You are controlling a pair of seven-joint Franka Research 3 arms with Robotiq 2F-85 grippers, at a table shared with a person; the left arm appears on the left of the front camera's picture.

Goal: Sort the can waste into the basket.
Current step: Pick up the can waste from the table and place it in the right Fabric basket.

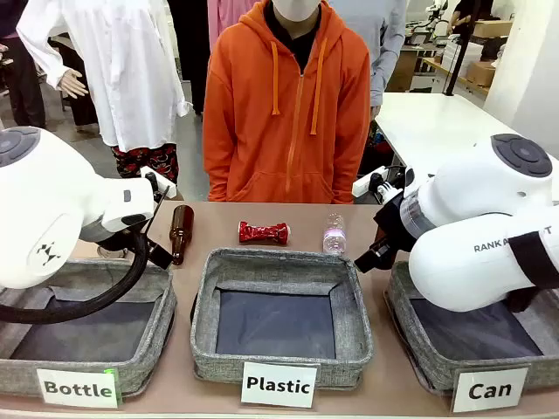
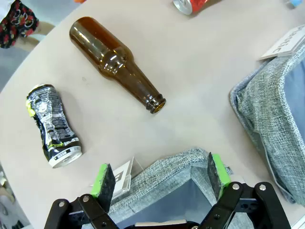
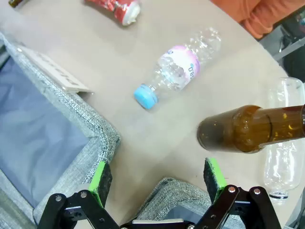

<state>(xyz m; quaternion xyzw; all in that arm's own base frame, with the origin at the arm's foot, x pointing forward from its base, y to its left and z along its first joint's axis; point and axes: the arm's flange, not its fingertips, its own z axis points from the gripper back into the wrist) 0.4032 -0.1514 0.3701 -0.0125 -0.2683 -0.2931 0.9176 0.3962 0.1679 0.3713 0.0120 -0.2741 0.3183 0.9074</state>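
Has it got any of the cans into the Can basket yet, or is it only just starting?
Nothing looks done yet: the part of the Can basket that shows holds no cans. Nothing is in hand either: the left fingers and the right fingers stand open and empty. Both cans are left to do: the red can and the silver-grey can lie on the table.

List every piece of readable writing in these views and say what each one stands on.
"Bottle": white card on the left basket.
"Plastic": middle card on the middle basket.
"Can": right card on the right basket.
"RANKA", partly cut off: on the right arm.
Dark print on the silver can: too small to read.
Label on the plastic bottle: too blurred to read.
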